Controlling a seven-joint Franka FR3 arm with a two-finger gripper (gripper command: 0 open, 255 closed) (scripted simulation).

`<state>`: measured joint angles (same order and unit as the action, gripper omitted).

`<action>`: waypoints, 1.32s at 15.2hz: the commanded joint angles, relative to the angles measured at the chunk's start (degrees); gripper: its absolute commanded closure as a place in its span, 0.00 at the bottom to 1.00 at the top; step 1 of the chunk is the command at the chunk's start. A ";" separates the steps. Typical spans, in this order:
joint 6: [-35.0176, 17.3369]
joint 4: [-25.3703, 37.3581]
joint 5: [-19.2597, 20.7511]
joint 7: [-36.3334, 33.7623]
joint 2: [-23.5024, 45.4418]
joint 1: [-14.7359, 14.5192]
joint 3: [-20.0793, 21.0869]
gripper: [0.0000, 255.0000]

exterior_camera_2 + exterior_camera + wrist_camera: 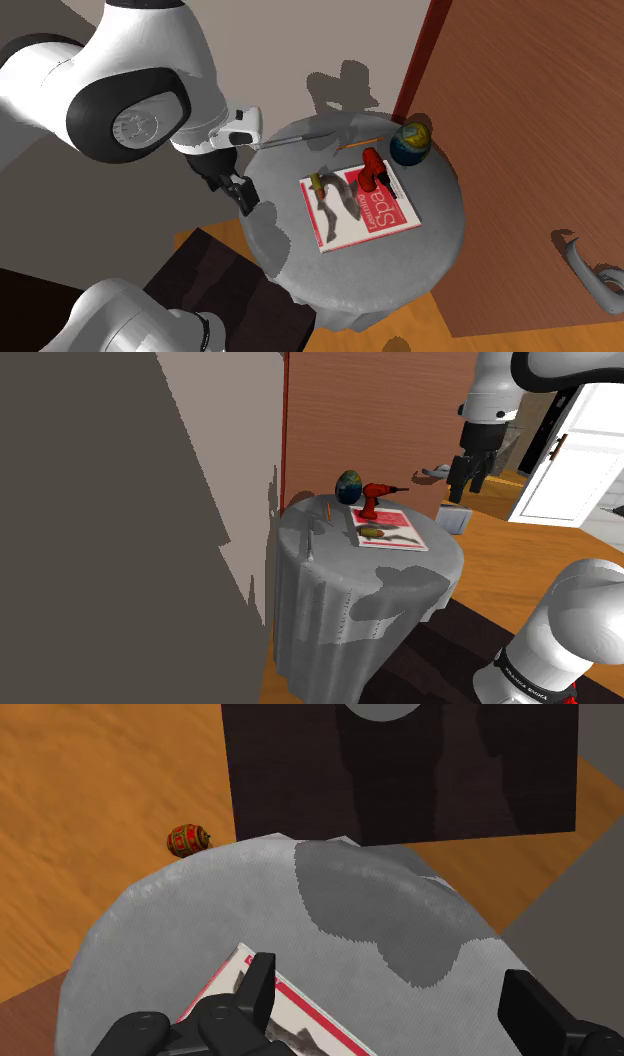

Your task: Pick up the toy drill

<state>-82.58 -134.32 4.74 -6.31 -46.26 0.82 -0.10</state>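
A: Shoulder view. The arm (505, 392) enters at the top right corner with the wrist turned down. The gripper (468, 477) hangs in the air to the right of the round, cloth-covered table (340, 612). How high is it?

B: It is above tabletop level and well apart from everything on the table. In the second exterior view the gripper (240, 192) sits over the table's (445, 255) left rim, tilted down toward the cloth.

A: Fingers?

B: Apart. In the wrist view the two black fingers (260, 989) stand wide with nothing clasped. Beneath them are grey cloth and one corner of the magazine (300, 1019).

A: Toy drill?

B: The red toy drill (375, 500) stands upright on the magazine's (392, 534) far corner, its bit pointing toward the shoulder view's right. It is just beside a blue-green egg-shaped ornament (349, 486). From above, the toy drill (372, 172) is at the magazine's upper edge, across the table from the gripper.

A: Other items?

B: A pencil (328, 512) and a grey pen (308, 544) lie near the wall-side rim. A small olive object (372, 533) lies on the magazine. In the wrist view, a red barrel-shaped thing (187, 839) lies on the wooden floor beside the table.
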 commanded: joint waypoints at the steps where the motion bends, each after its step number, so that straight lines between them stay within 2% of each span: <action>1: 0.00 0.00 0.00 0.00 0.00 0.00 0.00 0.00; 6: -6.25 0.58 5.29 11.58 5.28 -0.70 -6.41 0.00; 11: -12.75 3.39 8.80 22.73 12.64 -1.81 -12.42 0.00; 16: -18.90 8.31 9.93 33.86 21.65 -3.33 -17.85 0.00; 20: -23.19 13.65 8.82 43.04 29.80 -4.63 -21.62 0.00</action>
<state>-104.75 -122.35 13.90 33.94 -18.74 -3.52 -20.63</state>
